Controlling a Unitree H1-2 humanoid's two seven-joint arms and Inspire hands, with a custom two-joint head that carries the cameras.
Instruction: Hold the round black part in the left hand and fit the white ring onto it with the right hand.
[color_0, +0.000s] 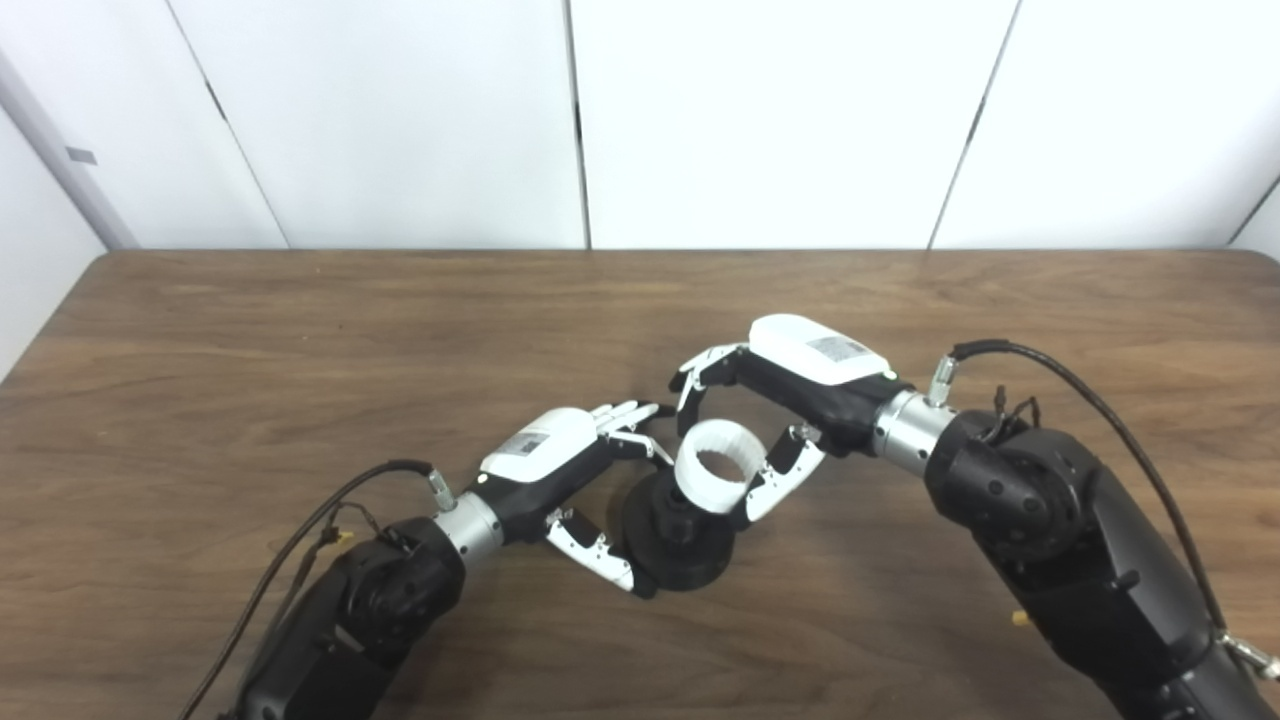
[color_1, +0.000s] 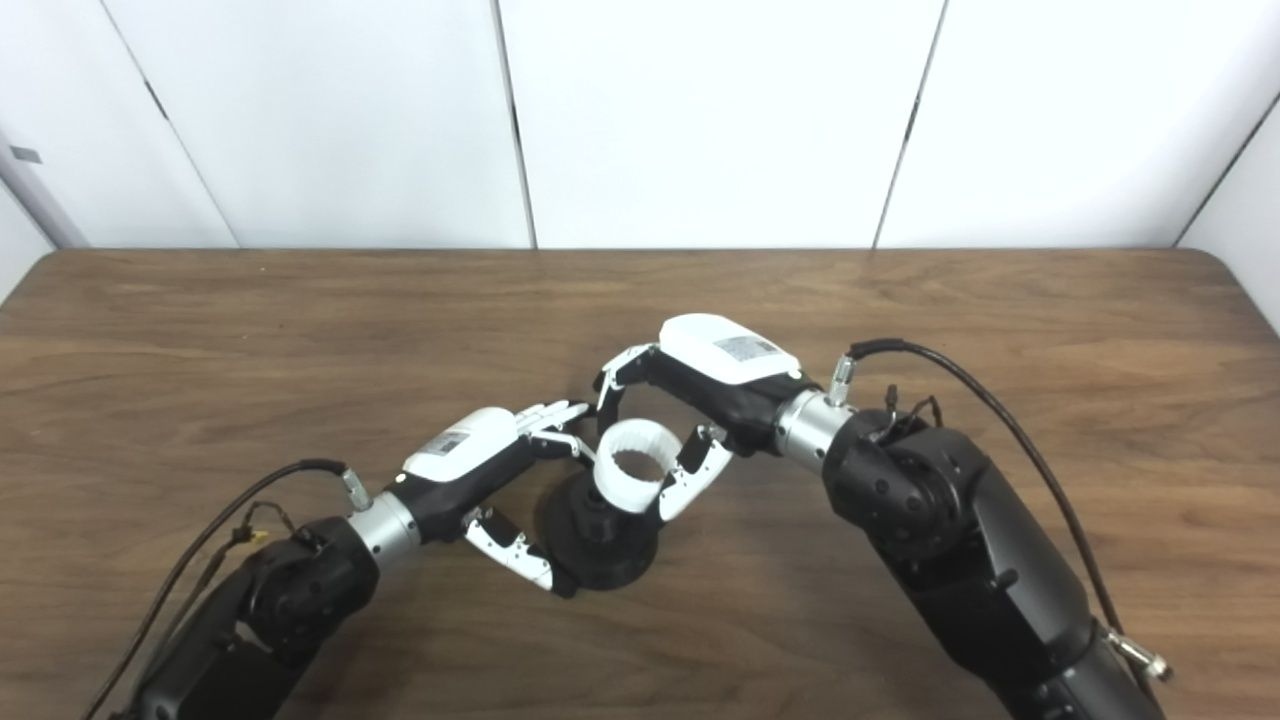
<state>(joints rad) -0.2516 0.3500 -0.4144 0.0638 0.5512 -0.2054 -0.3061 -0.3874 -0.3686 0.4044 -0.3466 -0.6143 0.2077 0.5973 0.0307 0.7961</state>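
You've got the white ring (color_0: 712, 466) tilted in the air just above the round black part (color_0: 680, 545) near mid surface (color_0: 300, 340), w/ right hand (color_0: 775, 400) pinching the ring & left hand (color_0: 570, 480) clasped round the black part.

bench (color_0: 300, 350): brown wood grain, smooth, low sheen | ring (color_0: 712, 468): white matt plastic, ribbed inside | black part (color_0: 680, 550): matt plastic | hands: left (color_0: 560, 470), right (color_0: 790, 385), glossy white shells, black bodies, bare metal wrists
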